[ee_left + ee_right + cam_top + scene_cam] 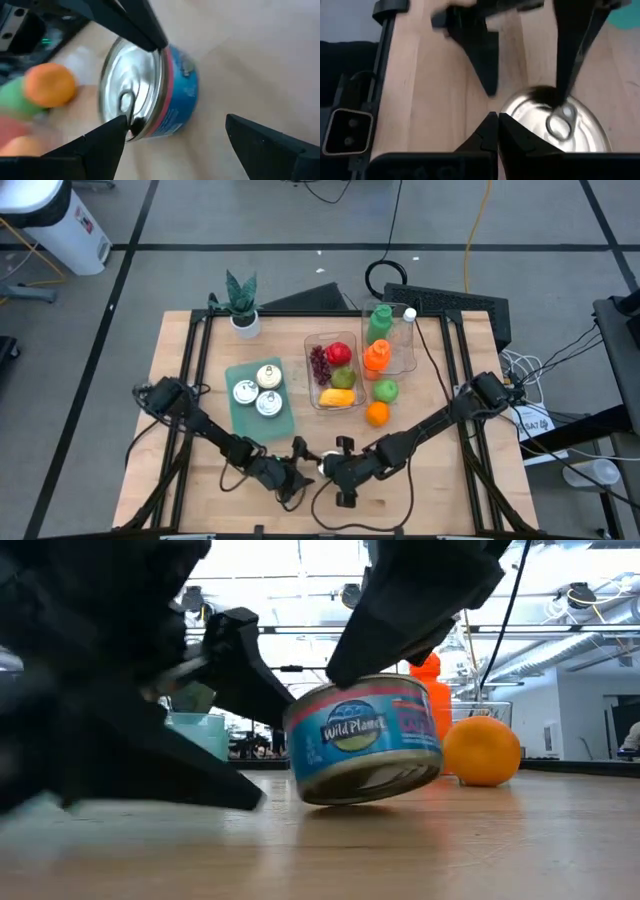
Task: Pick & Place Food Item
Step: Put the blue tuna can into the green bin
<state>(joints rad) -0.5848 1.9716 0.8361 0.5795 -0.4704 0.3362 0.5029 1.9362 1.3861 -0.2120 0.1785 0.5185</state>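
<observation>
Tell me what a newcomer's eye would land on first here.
The tilted Wild Planet can near the table's front edge, one rim lifted off the wood, grabs attention first. The left claw stands open beside it while the shut right claw meets its lid. Behind it sits an orange.

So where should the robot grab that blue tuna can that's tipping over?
Probably around its round blue wall, one finger on each side. The tuna can is tilted on the table, with its shiny pull-tab lid too flat to pinch. The open left gripper is beside it, not yet straddling it; the shut right gripper sits at its rim.
</observation>
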